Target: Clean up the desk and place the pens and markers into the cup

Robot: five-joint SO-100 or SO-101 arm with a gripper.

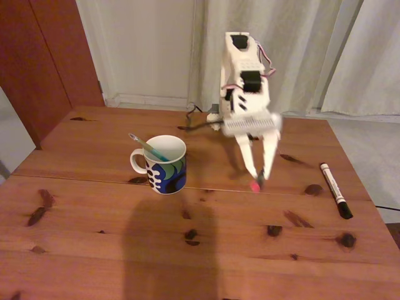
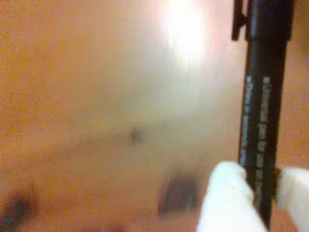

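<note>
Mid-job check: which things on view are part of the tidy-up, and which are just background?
Part of the job:
- cup, teal pen already inside
- black pen, held in the claw
- white marker, lying on the desk to the right in the fixed view

Just background:
- curtain
- wooden door panel

Dim warm light, blurry wrist view.

The arm [image 1: 245,75] is built of white plastic blocks with black servo bodies set into them and thin pink-and-white wires looping at its upper right side, ending in a white gripper [image 1: 257,174] with two long tapering fingers [image 2: 227,203] whose rounded tips look matte white.
</note>
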